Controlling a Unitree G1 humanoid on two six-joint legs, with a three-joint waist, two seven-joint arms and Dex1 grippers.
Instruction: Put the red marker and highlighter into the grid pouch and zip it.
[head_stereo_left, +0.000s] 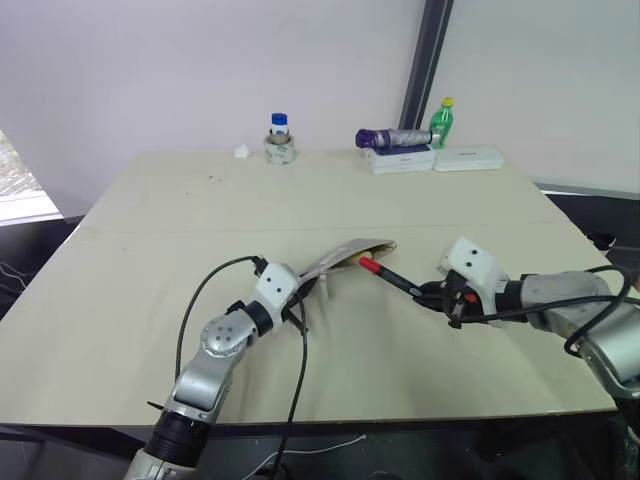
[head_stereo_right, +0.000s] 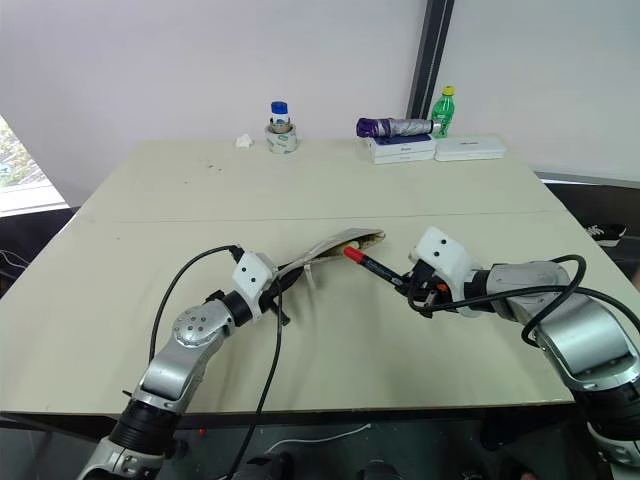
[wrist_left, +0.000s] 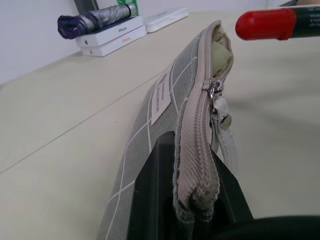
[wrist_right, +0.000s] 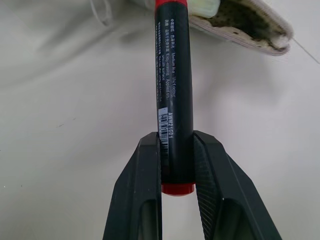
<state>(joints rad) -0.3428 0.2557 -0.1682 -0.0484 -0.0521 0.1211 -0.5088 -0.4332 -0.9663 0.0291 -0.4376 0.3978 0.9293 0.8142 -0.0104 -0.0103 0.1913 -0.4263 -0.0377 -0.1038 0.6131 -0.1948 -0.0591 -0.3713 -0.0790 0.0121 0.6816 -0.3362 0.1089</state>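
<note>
Grid pouch (wrist_left: 165, 107) — grey fabric with white grid lines and a small white label, lifted off the desk (head_stereo_left: 150, 230) at one end. The left end effector (wrist_left: 192, 200) is clenched on the closed end of the zipper band, so the pouch tilts up and its unzipped mouth faces the other arm; held this way, the opening is stiff and presented rather than lying flat. The zipper pull (wrist_left: 215, 92) sits partway along, its tab hanging loose.

Red marker (head_stereo_left: 388, 275) — dark barrel, red cap and red tail end. The right end effector (wrist_right: 177, 165) grips it near the tail, leaving most of the barrel free ahead of the fingers, cap end leading. The cap is just at the pouch mouth, not yet inside — a grip suited, it seems, to sliding the marker in lengthwise.

Highlighter (wrist_left: 220, 50) — a pale yellow-green shape shows inside the open mouth; probably this item, already stowed, though little of it is exposed.

Background items, well apart at the far desk edge: green bottle (head_stereo_left: 441, 122), folded umbrella (head_stereo_left: 392, 138) on white boxes (head_stereo_left: 402, 158), small jar (head_stereo_left: 279, 138).

Remaining, by judgement: insert marker, then zip.
</note>
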